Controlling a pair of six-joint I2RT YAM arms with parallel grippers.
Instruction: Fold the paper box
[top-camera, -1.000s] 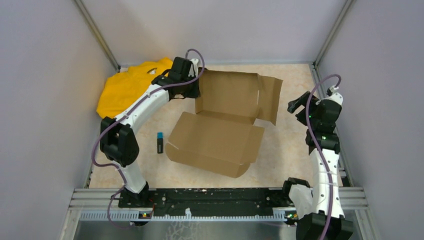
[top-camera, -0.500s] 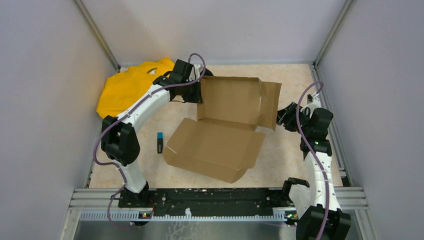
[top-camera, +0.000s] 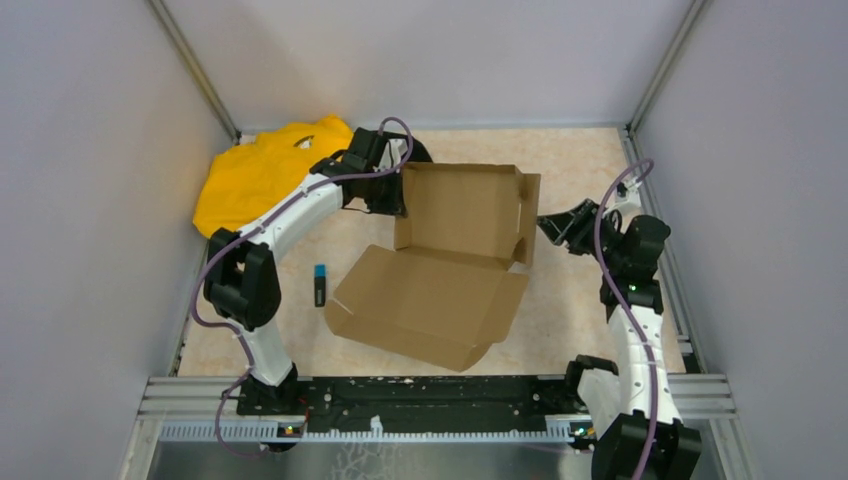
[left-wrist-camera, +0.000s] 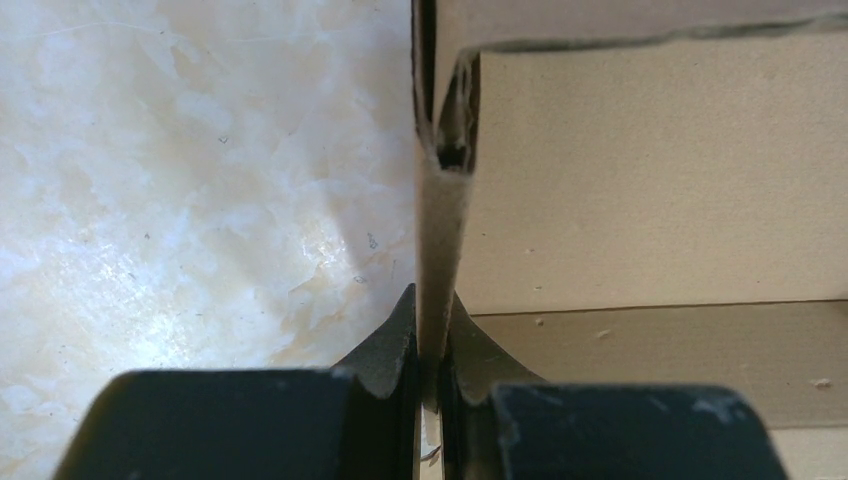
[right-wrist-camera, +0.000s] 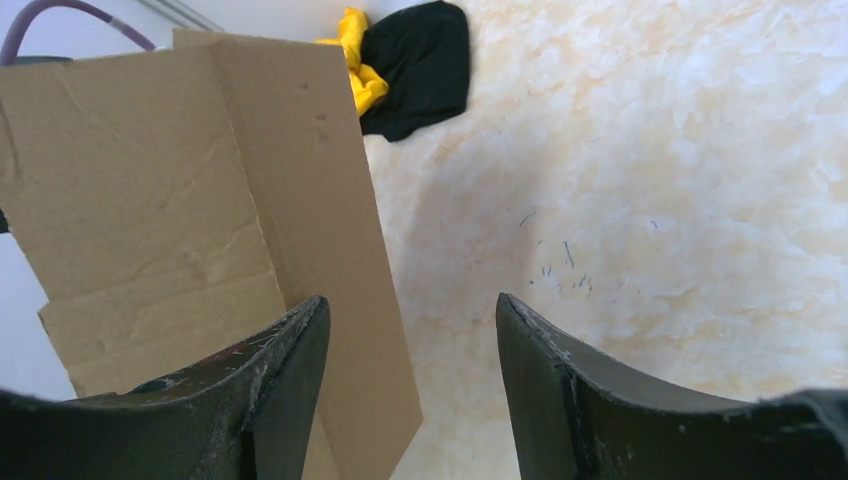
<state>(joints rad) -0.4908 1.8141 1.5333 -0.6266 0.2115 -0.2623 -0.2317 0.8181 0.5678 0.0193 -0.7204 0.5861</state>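
So the paper box (top-camera: 440, 270) sat about mid-bench (top-camera: 570, 300), only half done: one big panel lay flat toward the near edge and the back part stood upright behind it. The left end effector (top-camera: 398, 197) was right at the left edge of that upright part, and the right end effector (top-camera: 552, 225) was just off the side flap on its right edge.

In the left wrist view the left end effector (left-wrist-camera: 430, 340) was squeezed all the way down on a thin cardboard wall, with both fingers pressed flat against it, so it definitely had the box.

The right end effector (right-wrist-camera: 410, 305) was roughly half open. The flap's edge poked into the gap, close to its left finger (right-wrist-camera: 285, 370). I honestly couldn't tell if it was touching, but it wasn't clamped on anything.

Count-wise: one box, two arms, one yellow cloth (top-camera: 255, 170) bunched in the far left corner, one black cloth (right-wrist-camera: 420, 65) beside it, and one small black stick with a blue end (top-camera: 320, 285) lying just left of the flat panel.
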